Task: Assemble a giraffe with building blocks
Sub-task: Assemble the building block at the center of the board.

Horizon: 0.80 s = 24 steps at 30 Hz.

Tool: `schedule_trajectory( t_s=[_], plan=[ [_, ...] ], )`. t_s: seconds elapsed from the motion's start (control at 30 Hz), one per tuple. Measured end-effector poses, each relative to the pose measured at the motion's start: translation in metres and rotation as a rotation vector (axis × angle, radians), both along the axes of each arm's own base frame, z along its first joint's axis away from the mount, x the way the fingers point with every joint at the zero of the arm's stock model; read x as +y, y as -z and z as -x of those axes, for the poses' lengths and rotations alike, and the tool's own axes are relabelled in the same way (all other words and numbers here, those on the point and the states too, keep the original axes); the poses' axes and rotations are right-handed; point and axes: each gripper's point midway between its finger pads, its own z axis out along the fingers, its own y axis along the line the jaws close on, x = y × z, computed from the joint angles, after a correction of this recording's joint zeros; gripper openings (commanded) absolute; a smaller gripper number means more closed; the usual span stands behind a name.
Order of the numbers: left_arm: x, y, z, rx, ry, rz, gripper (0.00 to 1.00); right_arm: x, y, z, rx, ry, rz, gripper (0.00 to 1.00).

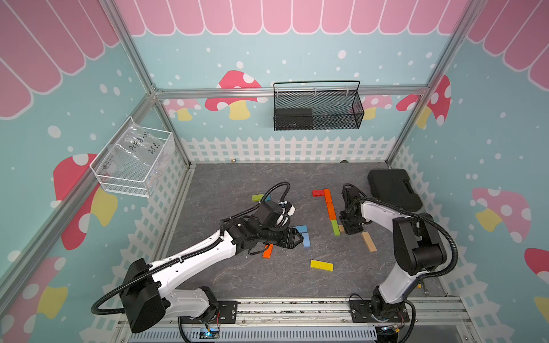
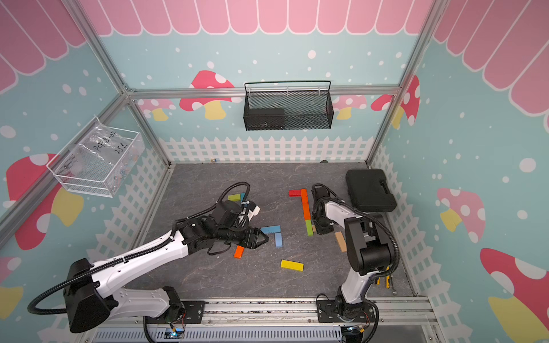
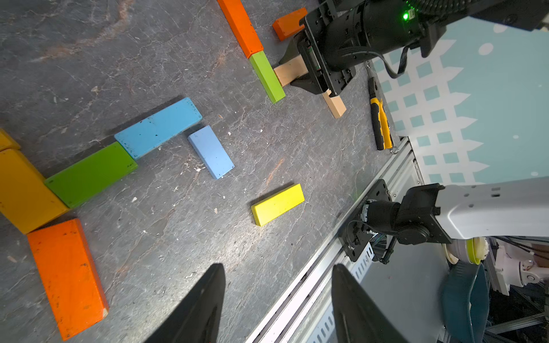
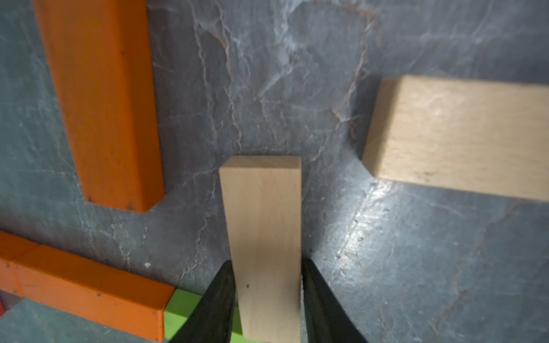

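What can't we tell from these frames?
- Whether the right gripper pinches or just flanks the tan block: the right wrist view crops the fingers, and the right arm covers them in both top views.
- The green block and amber block: the left arm covers them in both top views.
- The dark box in the mesh basket: the mesh obscures it.
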Motion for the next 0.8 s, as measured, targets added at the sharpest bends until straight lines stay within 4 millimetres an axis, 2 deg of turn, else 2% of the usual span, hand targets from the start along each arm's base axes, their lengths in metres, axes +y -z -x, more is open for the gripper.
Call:
schedule_trajectory(
  t_s=[0.8],
  plan=[
    [0.0017, -0.0006, 0.0003, -0.004, -0.001, -0.004, 0.60, -0.0020, 0.0006, 0.0071, 0.011, -0.030, 0.037, 0.40]
  ],
)
